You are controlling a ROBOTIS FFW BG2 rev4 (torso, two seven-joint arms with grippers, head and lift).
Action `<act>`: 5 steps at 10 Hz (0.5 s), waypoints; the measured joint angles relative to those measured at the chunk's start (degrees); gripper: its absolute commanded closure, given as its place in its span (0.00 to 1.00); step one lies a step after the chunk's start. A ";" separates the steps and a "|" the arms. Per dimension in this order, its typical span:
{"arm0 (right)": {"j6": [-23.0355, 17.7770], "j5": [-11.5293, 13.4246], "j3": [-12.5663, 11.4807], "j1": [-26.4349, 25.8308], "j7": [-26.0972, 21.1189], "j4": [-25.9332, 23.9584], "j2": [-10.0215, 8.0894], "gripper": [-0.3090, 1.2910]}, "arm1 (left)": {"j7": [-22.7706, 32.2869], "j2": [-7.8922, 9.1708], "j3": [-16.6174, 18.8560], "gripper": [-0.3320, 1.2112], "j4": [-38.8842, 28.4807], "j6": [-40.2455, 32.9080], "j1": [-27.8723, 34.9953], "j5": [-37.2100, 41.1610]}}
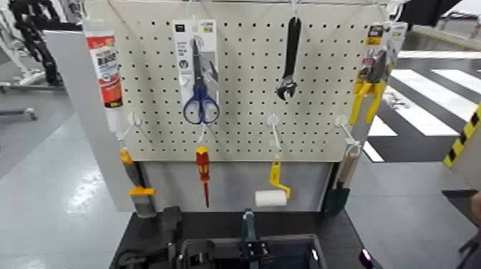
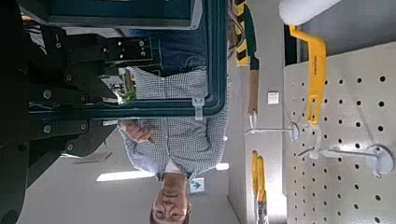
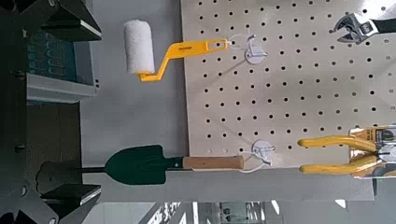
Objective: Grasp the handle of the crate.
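- The crate (image 1: 252,252) sits at the very bottom of the head view, on a dark cart top (image 1: 343,229) right in front of the pegboard (image 1: 243,129). Only its rim and upper part are in shot.
- The handle (image 1: 248,225) stands upright over the crate's middle, a thin dark bar.
- The left gripper (image 2: 70,93) is low down by the crate's left side. In the left wrist view the teal handle bar runs right up against its dark body. Whether the fingers have hold of the bar or just sit beside it, can't tell.
- A person in a checked shirt (image 2: 177,131) shows through the handle loop in that wrist view.
- The right gripper (image 3: 93,110) is spread wide with nothing in it. The crate's slotted side is just beside one finger.
- It faces the pegboard, with a green trowel (image 3: 140,165) and the paint roller (image 3: 138,49) hanging closest.
- The board is busy: a sealant tube (image 1: 107,68), blue scissors (image 1: 200,93), a black wrench (image 1: 288,61) and yellow pliers (image 1: 372,79).
- The lower row has a red and yellow screwdriver (image 1: 203,172) above the crate's left half, and the roller above and just right of the handle.
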 measured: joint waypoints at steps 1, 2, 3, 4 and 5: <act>0.16 0.24 -0.04 -0.01 0.00 -0.14 0.05 0.29 | 1.09 0.46 -0.35 0.99 -0.79 -0.35 -0.04 1.47; 0.27 0.38 -0.04 -0.01 0.00 -0.25 0.08 0.29 | 1.35 0.63 -0.68 0.99 -1.47 -0.90 0.00 2.53; 0.35 0.47 -0.05 -0.01 0.00 -0.31 0.12 0.28 | 1.38 0.63 -0.79 0.99 -1.93 -1.38 0.12 3.04; 0.38 0.51 -0.03 0.00 0.00 -0.33 0.14 0.28 | 1.35 0.48 -0.81 0.99 -2.12 -1.65 0.28 3.35; 0.37 0.56 0.01 0.00 0.00 -0.33 0.14 0.28 | 1.33 0.19 -0.73 0.99 -2.11 -1.68 0.55 3.67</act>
